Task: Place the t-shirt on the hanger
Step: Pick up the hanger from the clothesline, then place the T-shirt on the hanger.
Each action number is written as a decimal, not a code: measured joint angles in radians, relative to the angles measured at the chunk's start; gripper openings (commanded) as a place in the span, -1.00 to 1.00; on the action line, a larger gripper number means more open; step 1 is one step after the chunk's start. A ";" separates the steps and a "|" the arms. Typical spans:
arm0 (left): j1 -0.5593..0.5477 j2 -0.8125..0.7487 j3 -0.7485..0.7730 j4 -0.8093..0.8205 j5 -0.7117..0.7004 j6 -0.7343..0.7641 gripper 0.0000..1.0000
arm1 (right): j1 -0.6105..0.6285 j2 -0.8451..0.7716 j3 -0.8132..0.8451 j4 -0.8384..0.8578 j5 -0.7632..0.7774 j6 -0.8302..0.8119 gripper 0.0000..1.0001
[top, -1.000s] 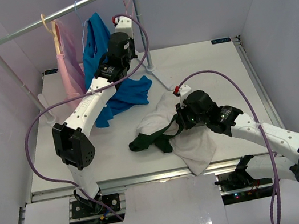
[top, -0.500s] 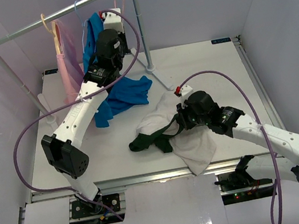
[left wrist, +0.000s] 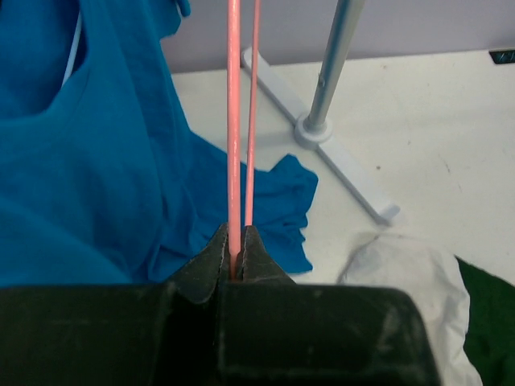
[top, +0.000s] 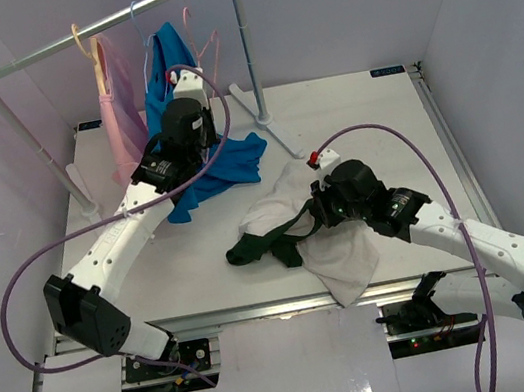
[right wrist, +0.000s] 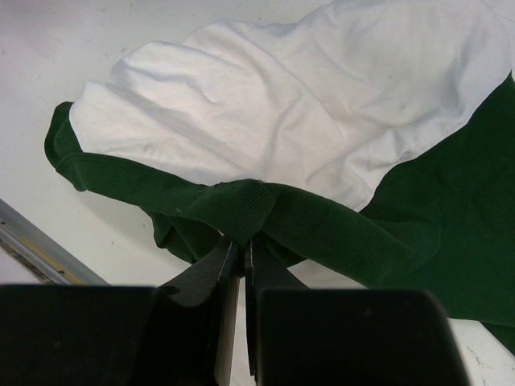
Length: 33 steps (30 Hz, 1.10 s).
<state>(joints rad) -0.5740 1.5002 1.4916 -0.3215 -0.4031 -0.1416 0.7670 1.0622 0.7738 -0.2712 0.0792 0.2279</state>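
Grey metal clothes rail [top: 110, 22] at the back. The crumpled white t-shirt with dark green sleeves [top: 337, 249] lies just before its foot, and the thin pink wire hanger [left wrist: 233, 121] is up below its bar (left of the upright). Left gripper [left wrist: 236, 241] pinches the hanger, and right gripper [right wrist: 241, 249] is clamped on a green fold of the t-shirt.

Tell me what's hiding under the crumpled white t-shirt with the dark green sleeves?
Mostly the flat white table shows around the white and green t-shirt. The crumpled cloth hides anything beneath it. The right gripper pinches a green fold of it.
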 measured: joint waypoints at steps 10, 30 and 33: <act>-0.026 -0.348 -0.289 -0.100 0.090 -0.118 -1.00 | -0.023 0.033 0.001 0.001 0.041 0.021 -0.85; -0.052 -0.643 -0.468 -0.472 0.651 -0.068 -1.00 | -0.196 0.304 0.305 -0.128 0.015 0.100 -0.85; -0.055 -0.687 -0.468 -0.495 0.688 -0.061 -1.00 | -0.202 0.330 0.309 -0.140 0.011 0.105 -0.85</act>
<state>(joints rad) -0.6286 0.8128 1.0237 -0.8164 0.2849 -0.2028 0.5651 1.3925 1.0824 -0.4109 0.0901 0.3329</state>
